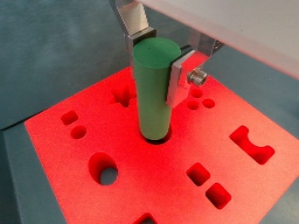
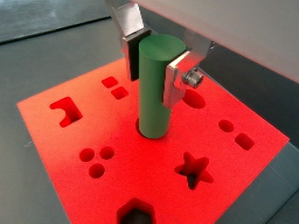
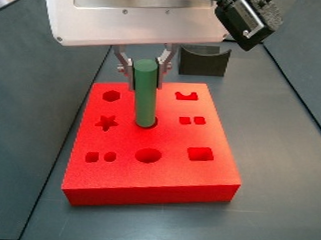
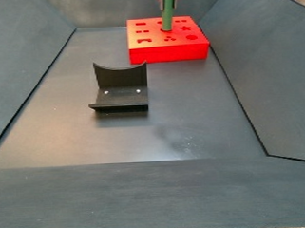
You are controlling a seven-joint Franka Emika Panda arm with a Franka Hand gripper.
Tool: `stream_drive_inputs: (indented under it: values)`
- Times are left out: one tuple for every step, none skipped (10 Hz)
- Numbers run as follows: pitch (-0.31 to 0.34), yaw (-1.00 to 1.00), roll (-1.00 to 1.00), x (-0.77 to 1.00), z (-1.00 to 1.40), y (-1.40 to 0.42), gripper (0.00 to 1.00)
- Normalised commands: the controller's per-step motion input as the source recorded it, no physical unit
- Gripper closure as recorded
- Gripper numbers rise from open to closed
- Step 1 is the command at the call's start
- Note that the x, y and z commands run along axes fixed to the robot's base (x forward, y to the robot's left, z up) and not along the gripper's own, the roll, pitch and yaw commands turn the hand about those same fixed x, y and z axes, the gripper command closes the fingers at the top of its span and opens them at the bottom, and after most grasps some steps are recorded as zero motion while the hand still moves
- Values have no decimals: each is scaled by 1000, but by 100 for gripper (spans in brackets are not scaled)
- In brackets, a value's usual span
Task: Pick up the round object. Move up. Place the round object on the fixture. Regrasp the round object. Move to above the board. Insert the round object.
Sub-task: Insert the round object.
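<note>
The round object [image 1: 152, 96] [image 2: 156, 96] is a green peg standing upright with its lower end at the mouth of a round hole near the middle of the red board [image 1: 140, 179] [image 2: 122, 179]. My gripper [image 1: 158, 61] [image 2: 155, 68] hangs above the board, and its silver fingers [image 1: 179, 77] press the peg's top from both sides. Both side views show the same: the peg [image 3: 145, 96] [image 4: 167, 11] upright on the board [image 3: 161, 180] [image 4: 178, 51] with the gripper [image 3: 147, 63] over it. The fixture [image 3: 203, 62] [image 4: 117, 89] stands on the floor apart from the board, with nothing on it.
Other shaped holes surround the peg, among them a star [image 2: 193, 168], an oval [image 1: 105, 168] and small squares [image 1: 208, 185]. Dark sloping walls [image 4: 27, 93] enclose the grey floor [image 4: 169, 134]. The camera mount [image 3: 248, 21] overhangs the board.
</note>
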Motion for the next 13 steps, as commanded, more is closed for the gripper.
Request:
stream_drive_inputs:
  values:
    - [-73,49,0,0,-126,0,100]
    - [-74,46,0,0,-117,0,100]
    - [-79,40,0,0,-114,0,100]
    - [-83,26,0,0,-111,0,100]
    - [-81,26,0,0,-114,0,100]
    - [-83,31,0,0,-129,0,100]
    - [-81,40,0,0,-146,0,100]
    - [-69,49,0,0,-146,0,100]
    - [-37,57,0,0,-131,0,100]
    - [-29,63,0,17,-111,0,100]
    - [-21,66,0,26,-89,0,100]
    - [-10,71,0,63,-80,0,100]
    - [-7,69,0,100,-83,-20,100]
